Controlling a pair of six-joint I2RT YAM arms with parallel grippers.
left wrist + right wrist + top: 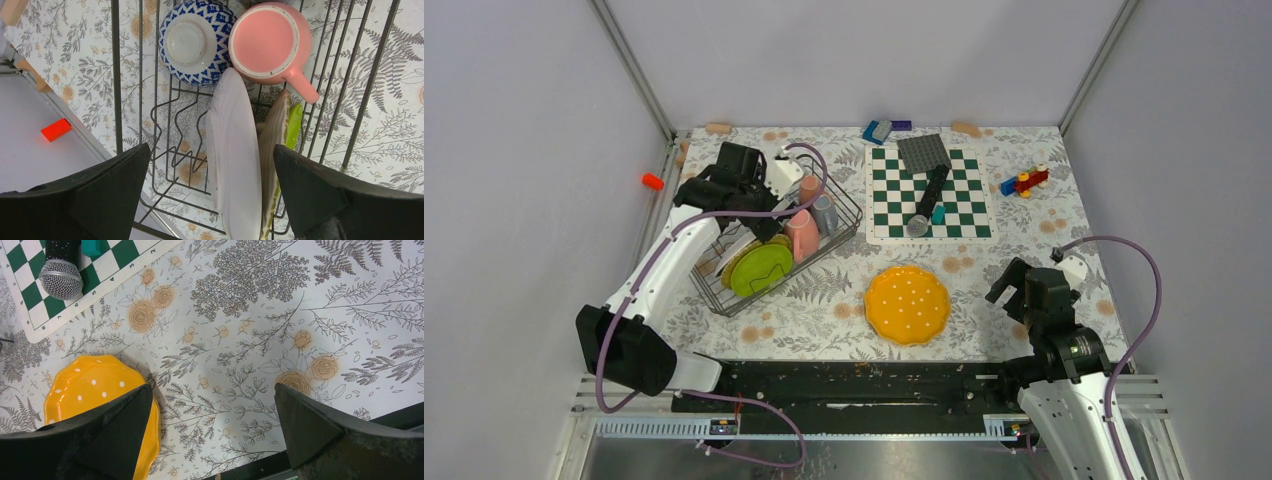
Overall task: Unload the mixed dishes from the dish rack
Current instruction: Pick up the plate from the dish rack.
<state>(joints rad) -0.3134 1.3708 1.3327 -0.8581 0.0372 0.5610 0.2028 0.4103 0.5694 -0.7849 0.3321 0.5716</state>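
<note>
Yellow-orange plate lay flat on the table, near the front edge and well apart from the dish rack. This item was judged to be unloaded. Just beside it, the right gripper hovered over bare tablecloth with its jaws spread wide and nothing between them.

Farther back on the left, the rack held all the other dishes in view. The left gripper hung above the rack with its jaws wide apart and empty, one on each side of a white plate that stood on edge in the dividers. The wrist view showed no contact between fingers and plate. A lime-green plate stood on edge just beside the white one. Whether the pale edge between them was its back or a separate dish could not be determined.

Beyond the plates, a blue patterned bowl sat upside down, against a pink mug that appeared to rest base up. At the far end of the rack stood a grey mug and a second pink mug.

Progress was judged early: one plate out, with at least two plates, the bowl and three mugs left. The left gripper's position suggested the white plate as the item in hand.
</note>
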